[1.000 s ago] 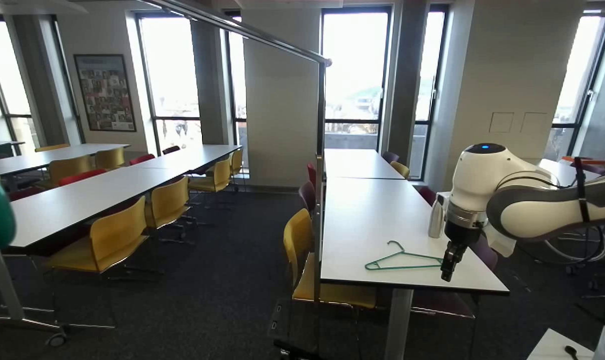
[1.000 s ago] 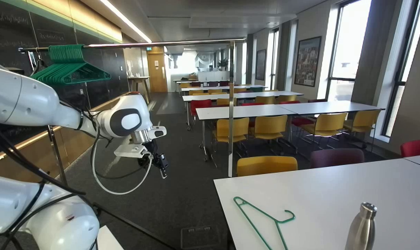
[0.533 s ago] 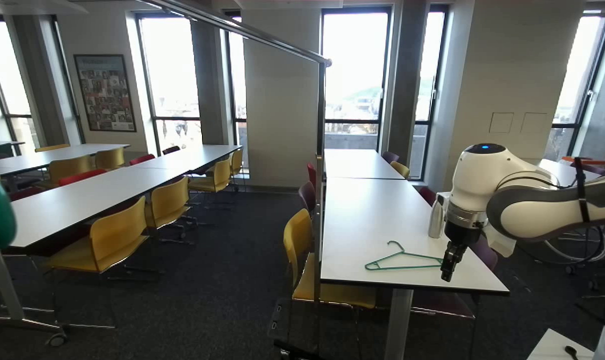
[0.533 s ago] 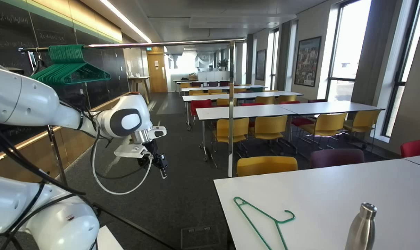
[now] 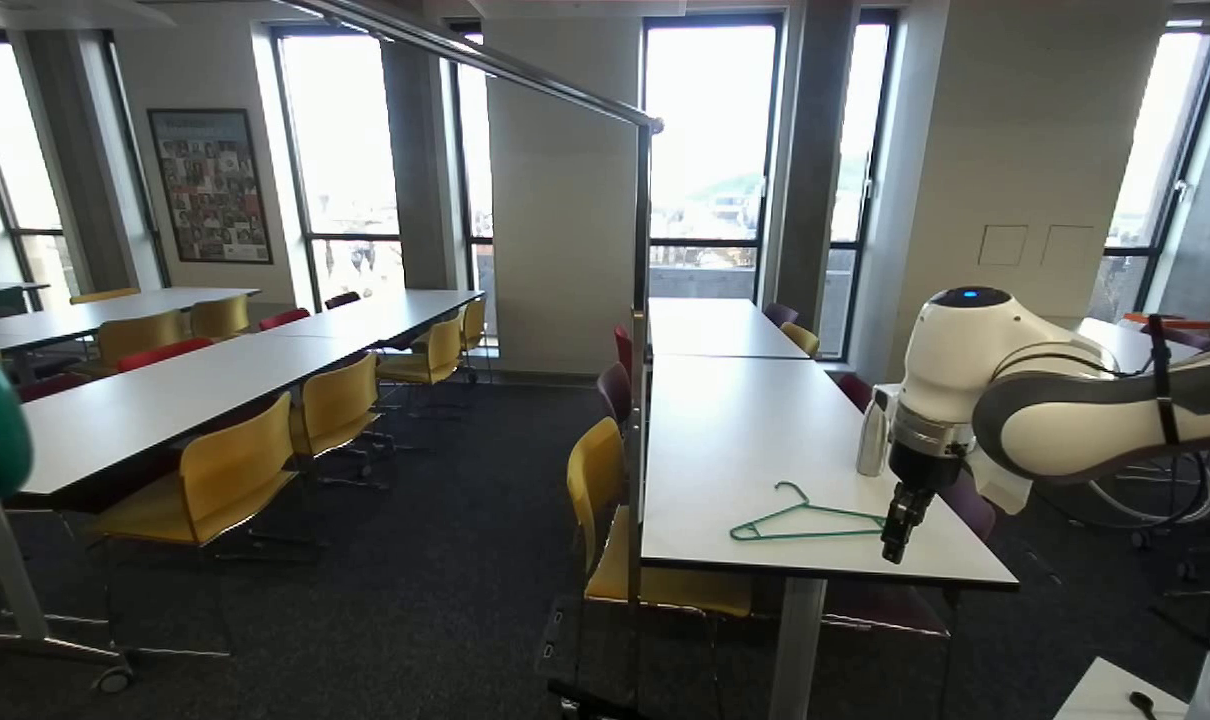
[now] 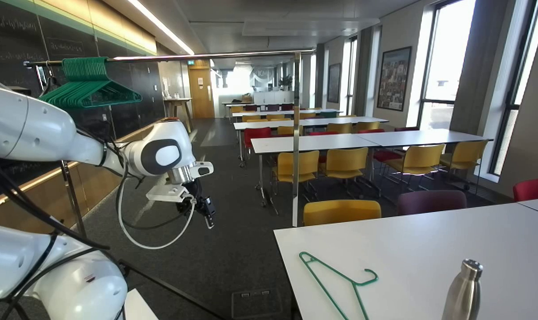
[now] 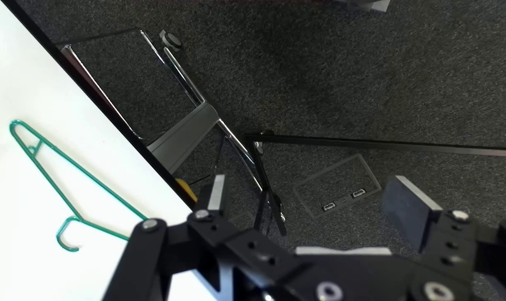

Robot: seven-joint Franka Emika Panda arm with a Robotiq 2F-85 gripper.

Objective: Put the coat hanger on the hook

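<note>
My hand [image 7: 311, 186] hangs beside the white surface [image 6: 407, 249], and nothing has visibly shifted over the past second: hand and green hanger [image 7: 79, 218] are placed as they were, which I read as a wait before the approach, with the pickup not yet begun. The hand is spread wide, its fingers [image 5: 897, 538] gripping nothing, with dark floor [image 7: 403, 83] below. The hanger lies flat on the surface, off to the left in the wrist view, curved top pointing away from the nearest edge, one end passing out of sight behind the hand; a silver bottle [image 6: 463, 293] stands apart on the same surface. Those fingers cover the hanger's end in an exterior view, but only by line of sight: in an exterior view the hand is out past the surface's edge [image 6: 282, 258], well apart from the hanger. Ahead, by my judgement: a move across to the hanger, a pinch on one slim bar, then a lift to the metal rail [image 6: 206, 56], where more green hangers [image 6: 86, 71] hang.
</note>
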